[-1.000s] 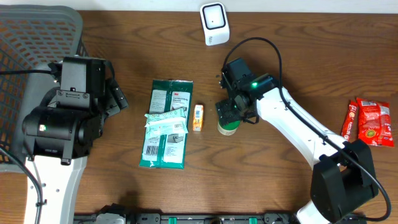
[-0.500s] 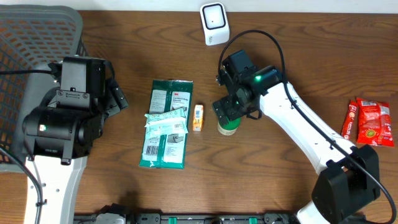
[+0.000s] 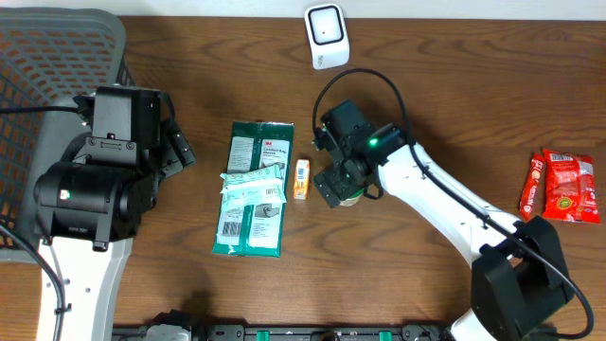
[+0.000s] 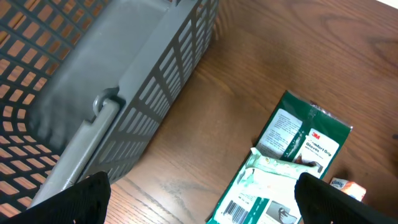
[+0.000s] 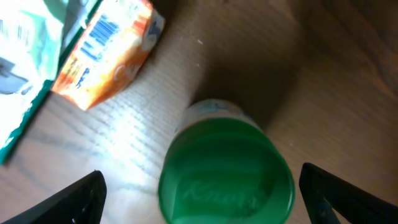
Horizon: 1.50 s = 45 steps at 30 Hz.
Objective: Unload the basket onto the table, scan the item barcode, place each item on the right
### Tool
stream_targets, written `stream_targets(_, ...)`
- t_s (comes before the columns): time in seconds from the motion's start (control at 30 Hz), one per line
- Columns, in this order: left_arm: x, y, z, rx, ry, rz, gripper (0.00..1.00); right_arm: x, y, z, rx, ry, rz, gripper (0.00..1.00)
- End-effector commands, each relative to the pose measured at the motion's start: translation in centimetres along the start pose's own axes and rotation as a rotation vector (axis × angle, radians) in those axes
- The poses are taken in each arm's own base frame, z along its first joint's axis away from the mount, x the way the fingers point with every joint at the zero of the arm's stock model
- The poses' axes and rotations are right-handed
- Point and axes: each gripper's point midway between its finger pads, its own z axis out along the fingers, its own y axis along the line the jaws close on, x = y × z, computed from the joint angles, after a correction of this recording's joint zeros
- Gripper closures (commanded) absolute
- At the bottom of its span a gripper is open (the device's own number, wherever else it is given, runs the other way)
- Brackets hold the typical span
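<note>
On the brown wooden worktop [image 3: 473, 95], we see a grey mesh basket [image 3: 95, 19] filling the far left corner. The left end effector [image 4: 205, 202] hangs between the basket's wall and a green 3M gloves pack [image 3: 256, 189], its fingers spread wide with nothing in them. The pack lies flat near the middle, barcode label up. Well apart at the right edge lie red snack packets [image 3: 561, 185]. A white barcode scanner [image 3: 326, 36] stands at the top edge of the worktop.

The right end effector [image 5: 200, 190] is poised directly over a green-lidded Knorr jar [image 5: 227, 177], which stands upright just right of the pack. From the wrist camera we see the jar's lid between the two fingertips, with a clear gap on the left side only. The jaws are wide and grip nothing. Just beside the jar, between it and the pack, lies a small orange box [image 3: 301, 179] with a blue barcode showing.
</note>
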Motion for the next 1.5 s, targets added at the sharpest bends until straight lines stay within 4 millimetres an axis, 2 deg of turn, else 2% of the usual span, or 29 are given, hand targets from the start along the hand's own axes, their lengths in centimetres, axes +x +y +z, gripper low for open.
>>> stream_targets(0.0,-0.3,0.4,-0.2,-0.017,-0.012,-0.007,0.05,0.4,-0.7,0.9,0.045,-0.003,-0.047,0.04)
stream_targets(0.17,-0.3,0.4,-0.2,-0.017,-0.011,-0.007,0.05,1.2,-0.7,2.2,0.046,-0.005,-0.046,0.03)
stream_targets(0.33,-0.3,0.4,-0.2,-0.017,-0.012,-0.007,0.05,2.0,-0.6,3.1,0.038,0.007,-0.043,0.07)
stream_targets(0.47,-0.3,0.4,-0.2,-0.016,-0.012,-0.007,0.05,2.0,-1.0,3.5,0.058,-0.008,-0.042,0.09)
stream_targets(0.67,-0.3,0.4,-0.2,-0.017,-0.011,-0.007,0.05,1.5,-1.6,3.2,0.091,-0.02,-0.07,0.01)
stream_targets(0.8,-0.3,0.4,-0.2,-0.017,-0.012,-0.007,0.05,0.4,-1.6,1.2,0.057,-0.011,-0.048,0.01)
stream_targets(0.97,-0.3,0.4,-0.2,-0.017,-0.012,-0.007,0.05,-1.7,-1.0,-3.2,0.024,-0.015,-0.048,0.02)
stream_targets(1.1,-0.3,0.4,-0.2,-0.017,-0.012,-0.007,0.05,-2.2,-0.9,-4.8,0.024,-0.013,-0.024,0.02)
stream_targets(1.3,-0.3,0.4,-0.2,-0.017,-0.011,-0.007,0.05,-0.9,-0.7,-3.0,0.008,0.063,-0.034,0.07)
stream_targets(1.47,-0.3,0.4,-0.2,-0.017,-0.012,-0.007,0.05,0.5,-0.2,0.5,-0.012,0.178,-0.058,0.17)
